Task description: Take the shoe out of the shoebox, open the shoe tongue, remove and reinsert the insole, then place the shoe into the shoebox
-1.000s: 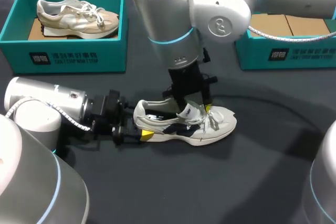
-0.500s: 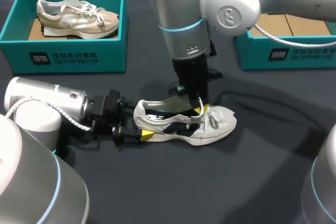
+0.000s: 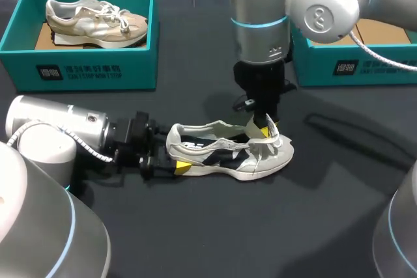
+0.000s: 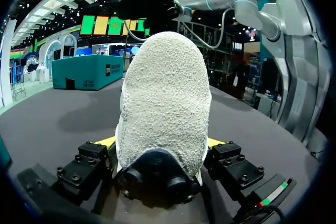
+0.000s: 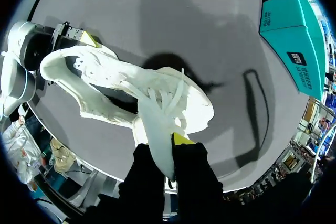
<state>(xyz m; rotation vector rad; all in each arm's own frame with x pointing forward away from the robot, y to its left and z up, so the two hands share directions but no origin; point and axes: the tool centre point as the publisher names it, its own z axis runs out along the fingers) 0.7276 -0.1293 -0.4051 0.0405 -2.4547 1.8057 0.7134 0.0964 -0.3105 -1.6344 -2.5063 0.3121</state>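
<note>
Two grips set the geometry. The right gripper point(image 5: 166, 151) comes down from above, jaws clamped on the tip of the tongue point(image 5: 156, 125), which leans forward over the laces toward the toe. The left gripper point(image 4: 160, 143) lies low along the table point(image 3: 208, 232), jaws closed on the heel of the shoe point(image 3: 228, 155) from both sides. The shoe stands on its sole at mid-table. Its long axis runs across the head view, heel toward the left arm and toe toward the right. The mouth gapes just heelward of the right jaws, so that arm is judged nearer for any reach inside. The open shoebox point(image 3: 355, 68) stands well apart, behind the right arm.
</note>
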